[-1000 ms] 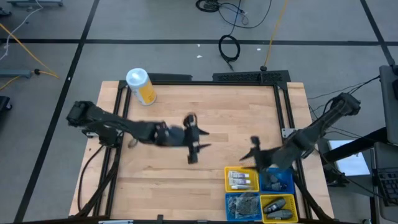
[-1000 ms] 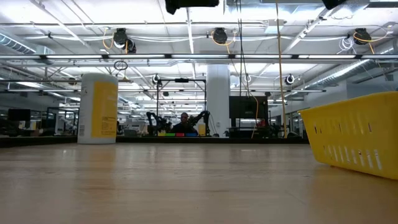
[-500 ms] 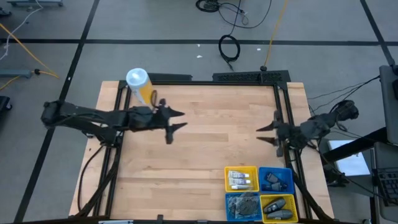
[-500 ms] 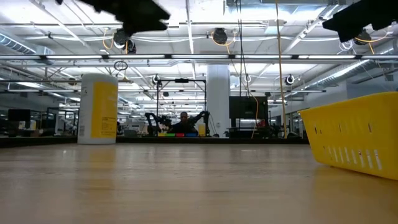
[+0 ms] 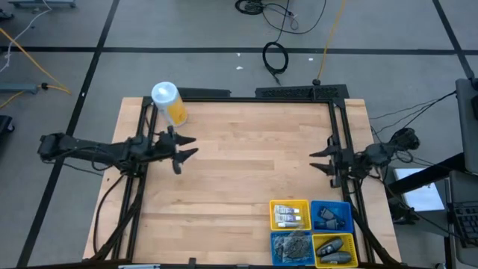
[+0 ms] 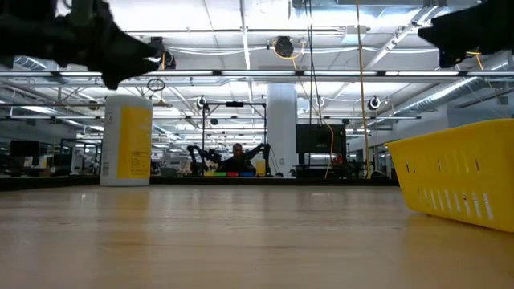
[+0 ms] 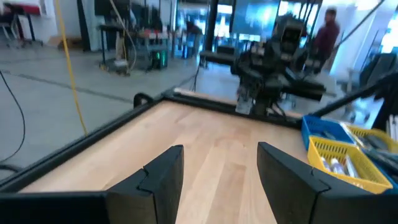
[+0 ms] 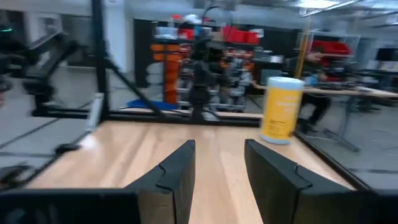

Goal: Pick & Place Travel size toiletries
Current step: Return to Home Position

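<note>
Toiletries [image 5: 289, 217] lie sorted in four bins [image 5: 310, 232] clustered at a corner of the table [image 5: 254, 164] on the right arm's side. Left gripper [image 5: 185, 146] hangs over the left edge near the canister [image 5: 170, 103], fingers spread and empty. Right gripper [image 5: 317, 160] hangs over the right edge, likewise spread and empty, apart from the bins.
</note>
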You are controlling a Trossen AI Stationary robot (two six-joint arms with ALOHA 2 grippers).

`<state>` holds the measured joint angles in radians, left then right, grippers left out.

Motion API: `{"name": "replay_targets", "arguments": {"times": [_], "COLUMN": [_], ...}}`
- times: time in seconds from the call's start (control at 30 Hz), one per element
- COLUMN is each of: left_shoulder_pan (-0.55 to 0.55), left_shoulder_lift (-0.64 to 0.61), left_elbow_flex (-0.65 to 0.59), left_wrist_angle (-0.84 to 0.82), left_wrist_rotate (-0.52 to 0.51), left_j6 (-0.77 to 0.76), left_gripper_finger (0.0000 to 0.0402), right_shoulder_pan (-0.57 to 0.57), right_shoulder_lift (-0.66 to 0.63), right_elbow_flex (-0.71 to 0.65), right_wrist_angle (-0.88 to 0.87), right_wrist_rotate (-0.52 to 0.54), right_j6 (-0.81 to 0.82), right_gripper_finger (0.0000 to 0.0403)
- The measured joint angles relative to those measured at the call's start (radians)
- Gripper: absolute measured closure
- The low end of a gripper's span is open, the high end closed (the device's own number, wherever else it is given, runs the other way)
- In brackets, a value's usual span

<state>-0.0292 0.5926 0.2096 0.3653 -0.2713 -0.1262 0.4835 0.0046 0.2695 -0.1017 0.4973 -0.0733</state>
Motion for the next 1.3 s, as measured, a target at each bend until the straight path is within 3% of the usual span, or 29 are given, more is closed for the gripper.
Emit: {"name": "replay_targets", "arguments": {"times": [0.13,0.2,0.4,0.63,0.73,0.93,1.2,1.3], "left_shoulder_pan": [-0.002,-0.009,-0.047,-0.065,-0.065,-0.065,-0.065,-0.065], "left_shoulder_lift": [-0.135,-0.203,-0.316,-0.325,-0.325,-0.325,-0.325,-0.325], "left_elbow_flex": [-0.149,-0.198,-0.195,-0.195,-0.195,-0.195,-0.195,-0.195], "left_wrist_angle": [0.061,0.041,-0.063,-0.071,-0.071,-0.071,-0.07,-0.07], "left_wrist_rotate": [0.0,-0.002,-0.001,0.0,0.0,0.0,0.0,0.0], "left_j6": [-0.021,-0.041,-0.042,-0.034,-0.037,-0.035,-0.035,-0.035], "left_gripper_finger": [0.0201,0.0202,0.0201,0.0201,0.0201,0.0201,0.0201,0.0201], "right_shoulder_pan": [0.0,0.0,0.0,0.0,0.0,0.0,0.002,0.002], "right_shoulder_lift": [-0.001,-0.001,-0.002,-0.002,-0.002,-0.002,0.009,0.006], "right_elbow_flex": [-0.081,-0.097,-0.11,-0.11,-0.11,-0.089,-0.089,-0.089], "right_wrist_angle": [0.081,0.114,0.15,0.136,0.135,0.115,0.118,0.121], "right_wrist_rotate": [0.105,0.105,0.107,0.102,0.038,-0.333,-0.318,-0.318], "right_j6": [-0.002,-0.002,0.008,0.008,0.02,0.063,0.479,0.453], "right_gripper_finger": [0.0273,0.0273,0.0273,0.0273,0.0273,0.0273,0.0273,0.0273]}}
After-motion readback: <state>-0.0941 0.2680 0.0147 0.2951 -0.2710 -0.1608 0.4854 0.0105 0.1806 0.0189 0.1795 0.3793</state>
